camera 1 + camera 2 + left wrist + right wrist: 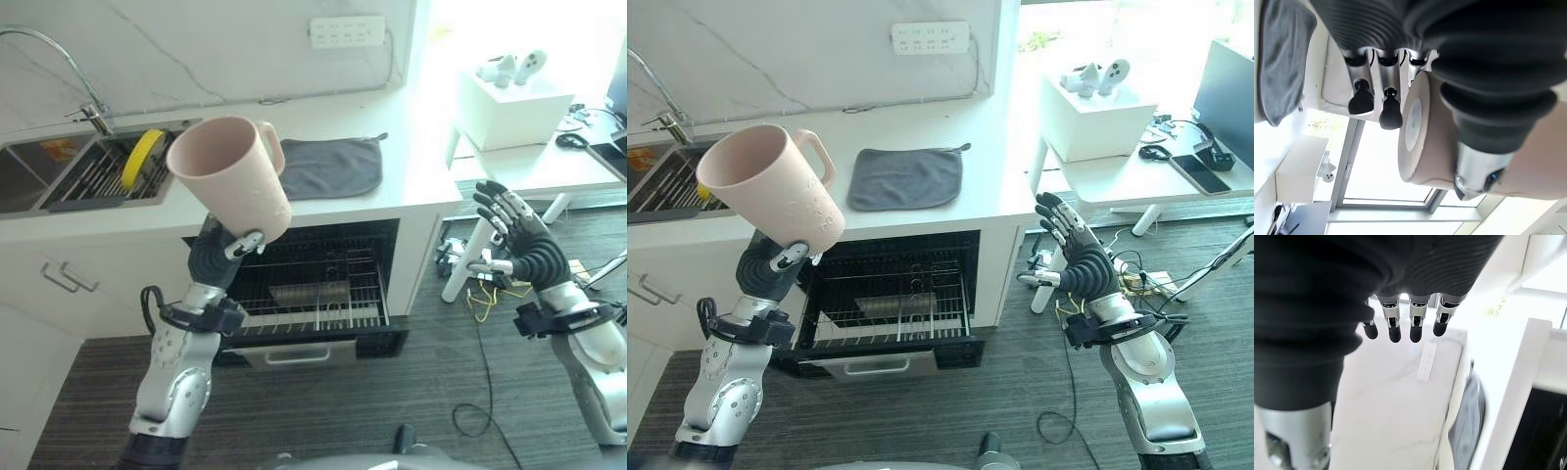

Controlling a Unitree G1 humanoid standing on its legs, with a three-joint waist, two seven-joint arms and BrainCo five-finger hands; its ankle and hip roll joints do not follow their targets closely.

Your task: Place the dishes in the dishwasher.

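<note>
Left hand (pixel 217 257) raised above the table's front edge, its fingers (pixel 1390 110) and thumb curled round the base of a pink mug (pixel 232 176); mug tilted, mouth up and away, smooth matte plastic, tapered cylinder with a loop handle. Right hand (pixel 1080 257) idle well off the table's right end, fingers straight and spread, holding nothing. Dishwasher (pixel 304 338) below the table stands open, its wire rack (pixel 312 294) of thin metal rods pulled forward. Step in hand, as judged: lifting the mug up over the table beside the grey cloth. Soft grey cloth (pixel 330 166) lies flat mid-table; yellow dish (pixel 143 157) stands in the sink (pixel 59 201) at the left end
</note>
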